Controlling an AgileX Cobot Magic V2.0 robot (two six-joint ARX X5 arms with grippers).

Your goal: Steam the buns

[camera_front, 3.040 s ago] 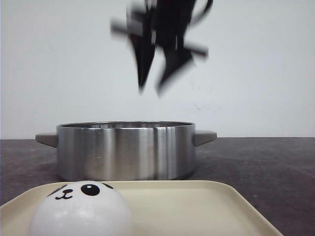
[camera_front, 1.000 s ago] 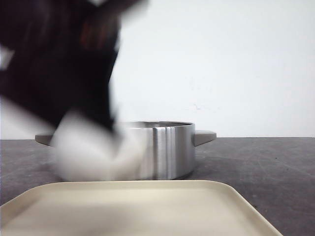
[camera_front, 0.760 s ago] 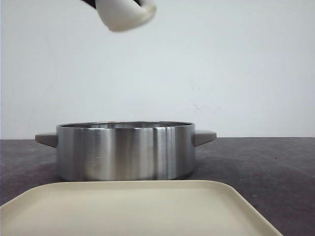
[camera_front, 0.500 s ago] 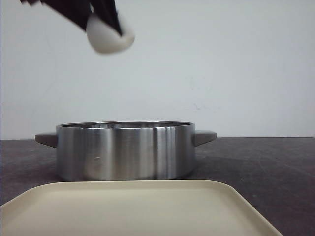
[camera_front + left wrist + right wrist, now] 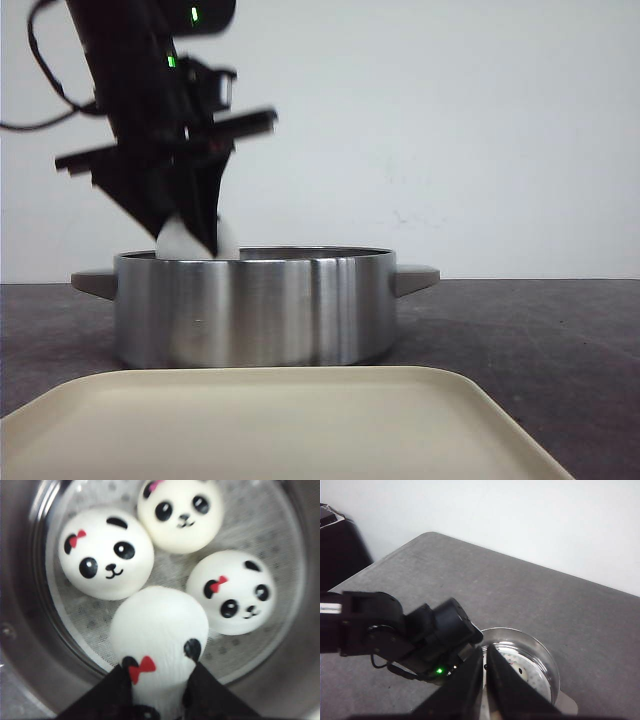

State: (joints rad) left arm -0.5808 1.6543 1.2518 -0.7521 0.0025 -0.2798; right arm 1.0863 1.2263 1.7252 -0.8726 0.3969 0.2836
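My left gripper (image 5: 159, 674) is shut on a white panda bun with a red bow (image 5: 159, 630) and holds it just inside the steel pot (image 5: 255, 305). In the front view the left gripper (image 5: 190, 235) reaches the pot's left rim with the bun (image 5: 180, 243) between its fingers. Three more panda buns lie on the pot's perforated steamer plate (image 5: 280, 545): one (image 5: 105, 552), one (image 5: 181, 511) and one (image 5: 232, 591). My right gripper (image 5: 485, 656) is shut and empty, high above the pot (image 5: 527, 655).
A beige tray (image 5: 300, 420) lies in front of the pot, with nothing showing on it. The pot has grey side handles (image 5: 415, 277). The dark grey table (image 5: 540, 340) runs to a white wall. The left arm (image 5: 395, 630) shows in the right wrist view.
My left gripper took the bun off the beige tray, lifted it high, then carried it down to the pot's left rim. The tray now shows no bun.
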